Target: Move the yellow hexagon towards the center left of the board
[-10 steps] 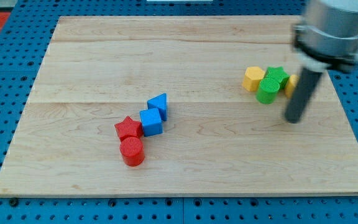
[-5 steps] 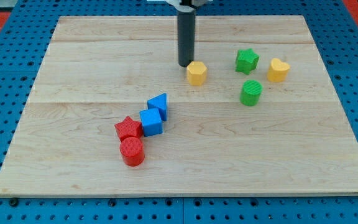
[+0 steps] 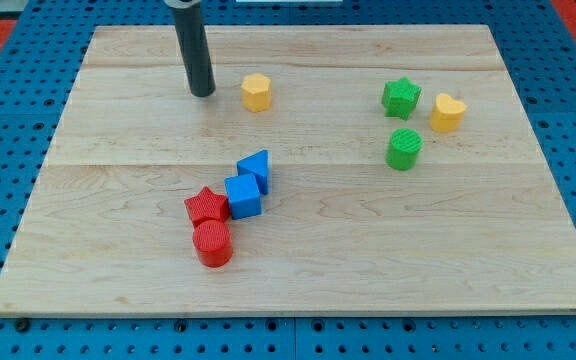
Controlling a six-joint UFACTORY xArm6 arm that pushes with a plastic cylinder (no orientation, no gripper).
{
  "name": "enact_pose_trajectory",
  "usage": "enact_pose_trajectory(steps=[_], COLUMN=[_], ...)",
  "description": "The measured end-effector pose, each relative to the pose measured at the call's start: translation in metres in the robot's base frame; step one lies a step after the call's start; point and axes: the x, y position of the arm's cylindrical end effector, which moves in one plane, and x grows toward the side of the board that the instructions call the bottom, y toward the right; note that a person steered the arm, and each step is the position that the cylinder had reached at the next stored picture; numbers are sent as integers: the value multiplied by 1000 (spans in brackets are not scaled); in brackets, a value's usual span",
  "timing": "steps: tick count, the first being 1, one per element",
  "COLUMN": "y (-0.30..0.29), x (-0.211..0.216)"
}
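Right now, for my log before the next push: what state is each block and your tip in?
yellow hexagon: upright, alone, upper middle.
my tip: left of it, apart.
green star, yellow heart, green cylinder: separate.
blue triangle, blue cube, red star, red cylinder: touching chain.

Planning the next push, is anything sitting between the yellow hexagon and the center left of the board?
Nothing visible blocks that path. My tip stands just left of the yellow hexagon, apart from it; the blue and red blocks lie lower.
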Motion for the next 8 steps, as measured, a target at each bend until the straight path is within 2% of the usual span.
enact_pose_trajectory(steps=[1,2,3,4,5,6,7,8], y=[10,63,48,65,80,81,68,7], x=[40,11,-56,-83,-73,-136,-147,-136])
